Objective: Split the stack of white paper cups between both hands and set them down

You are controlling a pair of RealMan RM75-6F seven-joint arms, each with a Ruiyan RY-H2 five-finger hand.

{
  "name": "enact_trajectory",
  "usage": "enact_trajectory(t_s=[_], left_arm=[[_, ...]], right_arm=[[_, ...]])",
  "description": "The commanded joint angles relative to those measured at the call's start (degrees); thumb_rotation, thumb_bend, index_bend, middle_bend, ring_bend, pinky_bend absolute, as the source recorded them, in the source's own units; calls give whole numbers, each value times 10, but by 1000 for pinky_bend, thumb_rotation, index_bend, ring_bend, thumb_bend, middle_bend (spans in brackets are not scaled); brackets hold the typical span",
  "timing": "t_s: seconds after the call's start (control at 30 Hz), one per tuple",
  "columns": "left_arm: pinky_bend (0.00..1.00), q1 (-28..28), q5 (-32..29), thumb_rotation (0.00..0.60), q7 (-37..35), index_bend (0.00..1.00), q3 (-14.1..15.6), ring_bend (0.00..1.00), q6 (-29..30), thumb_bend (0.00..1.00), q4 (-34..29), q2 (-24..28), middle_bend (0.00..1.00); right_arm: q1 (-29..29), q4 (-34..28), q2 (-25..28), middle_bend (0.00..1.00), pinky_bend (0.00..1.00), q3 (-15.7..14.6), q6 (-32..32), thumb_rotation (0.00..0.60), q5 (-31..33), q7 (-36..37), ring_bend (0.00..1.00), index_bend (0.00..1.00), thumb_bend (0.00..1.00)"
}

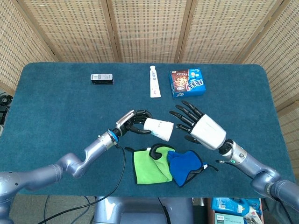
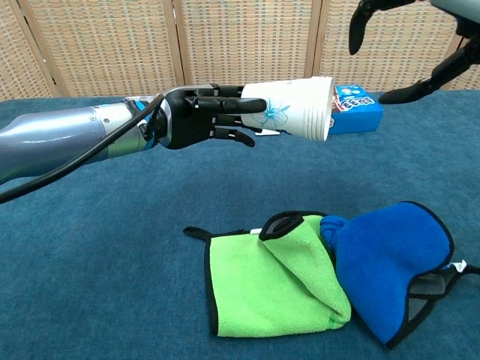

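Note:
My left hand (image 1: 133, 122) (image 2: 199, 120) grips the stack of white paper cups (image 1: 158, 129) (image 2: 292, 109) by its bottom end. The stack is held sideways above the table, its mouth pointing right. My right hand (image 1: 196, 126) (image 2: 420, 41) hovers just right of the stack's mouth with its fingers spread and nothing in it. A small gap separates its fingertips from the rim. In the chest view only the fingers of that hand show, at the top right.
A green cloth (image 1: 149, 165) and a blue cloth (image 1: 187, 164) lie on the blue table (image 1: 56, 107) below the hands. At the back lie a toothpaste tube (image 1: 154, 81), a blue snack box (image 1: 187, 82) and a small dark box (image 1: 102, 78).

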Motion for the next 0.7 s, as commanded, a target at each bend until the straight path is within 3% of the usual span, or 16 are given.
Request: enact_trajectory(t_s=[0.03, 0.37, 0.7], left_arm=[[451, -2, -1, 600, 2, 523, 0, 442, -1, 92, 0, -2, 514], [451, -9, -4, 600, 4, 523, 1, 442, -4, 105, -1, -8, 514], [451, -12, -1, 600, -3, 523, 6, 442, -5, 110, 2, -10, 514]], right_arm=[[13, 5, -9, 239, 88, -2, -4, 600, -5, -3, 109, 488, 284], [54, 16, -35, 246, 101, -8, -33, 600, -6, -21, 111, 491, 352], [71, 23, -46, 259, 110, -16, -33, 600, 3, -35, 118, 496, 500]])
